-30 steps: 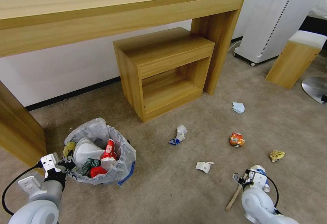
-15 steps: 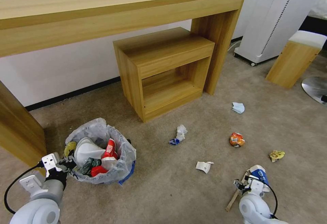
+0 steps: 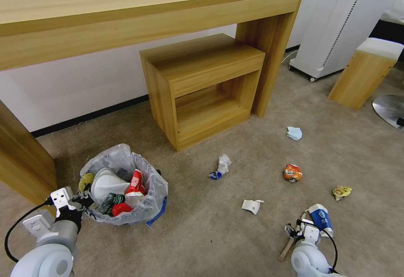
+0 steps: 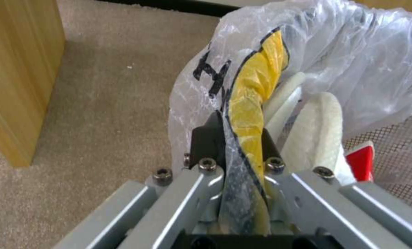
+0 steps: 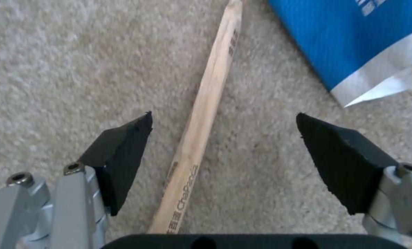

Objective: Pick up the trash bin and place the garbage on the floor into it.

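Head view, item one: small round trash bin (image 3: pixel 126 193) lined with a crinkly translucent whitish plastic bag, standing on the beige short-pile carpet (image 3: pixel 202 243) near the left leg of the long wooden desk (image 3: pixel 139 11). It already holds white slippers, red wrappers and a yellow wrapper. The left gripper (image 3: pixel 80 203) is clenched on the bin's near rim; in the left wrist view its black pads (image 4: pixel 206 138) pinch bag film and, apparently, a fold of the yellow wrapper (image 4: pixel 254 90), a hold that would let the bin be carried between pieces.

Item two: pale wooden stick (image 5: pixel 206 93), printed lettering along it, flat on the carpet. The right gripper (image 5: pixel 224 152) hangs just above with jaws spread wide, straddling the stick so a closing pinch would meet it across its width. A blue-and-white paper cup (image 3: pixel 322 218) lies just beside.

Item three, loose litter well apart: crumpled white paper (image 3: pixel 252 205), orange wrapper (image 3: pixel 292 172), yellow scrap (image 3: pixel 341 192).
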Motion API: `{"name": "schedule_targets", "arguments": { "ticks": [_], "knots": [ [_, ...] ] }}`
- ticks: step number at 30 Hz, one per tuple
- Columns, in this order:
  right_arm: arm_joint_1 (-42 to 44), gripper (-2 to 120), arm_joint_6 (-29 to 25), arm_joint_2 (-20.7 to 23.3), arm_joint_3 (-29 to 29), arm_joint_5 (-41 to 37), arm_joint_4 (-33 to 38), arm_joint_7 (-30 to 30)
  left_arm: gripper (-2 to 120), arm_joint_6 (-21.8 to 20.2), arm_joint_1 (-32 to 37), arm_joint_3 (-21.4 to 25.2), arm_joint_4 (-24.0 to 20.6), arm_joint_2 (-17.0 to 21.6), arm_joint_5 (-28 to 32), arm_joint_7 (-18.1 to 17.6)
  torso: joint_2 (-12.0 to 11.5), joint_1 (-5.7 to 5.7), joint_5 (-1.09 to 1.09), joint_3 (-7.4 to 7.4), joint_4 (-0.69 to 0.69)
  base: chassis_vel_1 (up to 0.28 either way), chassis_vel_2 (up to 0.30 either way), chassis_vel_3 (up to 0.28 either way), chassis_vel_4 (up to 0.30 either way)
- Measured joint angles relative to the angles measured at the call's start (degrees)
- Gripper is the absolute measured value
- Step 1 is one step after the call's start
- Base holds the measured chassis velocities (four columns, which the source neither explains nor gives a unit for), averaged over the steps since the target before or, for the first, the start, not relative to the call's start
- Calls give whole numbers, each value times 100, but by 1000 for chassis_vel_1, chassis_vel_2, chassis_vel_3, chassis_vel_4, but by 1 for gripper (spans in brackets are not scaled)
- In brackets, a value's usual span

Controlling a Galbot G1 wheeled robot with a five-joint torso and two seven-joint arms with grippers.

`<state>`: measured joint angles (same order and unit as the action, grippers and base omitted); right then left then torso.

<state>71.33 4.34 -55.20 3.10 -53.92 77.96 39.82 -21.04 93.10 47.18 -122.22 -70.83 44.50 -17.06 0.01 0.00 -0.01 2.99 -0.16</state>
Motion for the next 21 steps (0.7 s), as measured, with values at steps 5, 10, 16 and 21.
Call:
{"name": "schedule_targets", "arguments": {
  "ticks": [5,10,16,21],
  "knots": [
    [-56,78,-59,-77,-78,105,-158,-122,3,-2,44,-3,-63,0,12,-1,0,0,0,0,1,0,0,0,0],
    [-88,62,-133,-150,-134,236,-238,-193,3,-2,75,13,-125,11,37,-1,0,0,-3,-1,0,0,0,0,0],
    [-80,47,-246,-192,-166,432,-317,-254,3,-2,76,26,-166,31,68,-2,0,0,3,-1,3,0,0,0,0],
    [-41,35,-345,-194,-163,568,-383,-290,3,-2,65,14,-168,25,74,-7,0,0,3,0,5,0,0,0,0]
  ]
}}
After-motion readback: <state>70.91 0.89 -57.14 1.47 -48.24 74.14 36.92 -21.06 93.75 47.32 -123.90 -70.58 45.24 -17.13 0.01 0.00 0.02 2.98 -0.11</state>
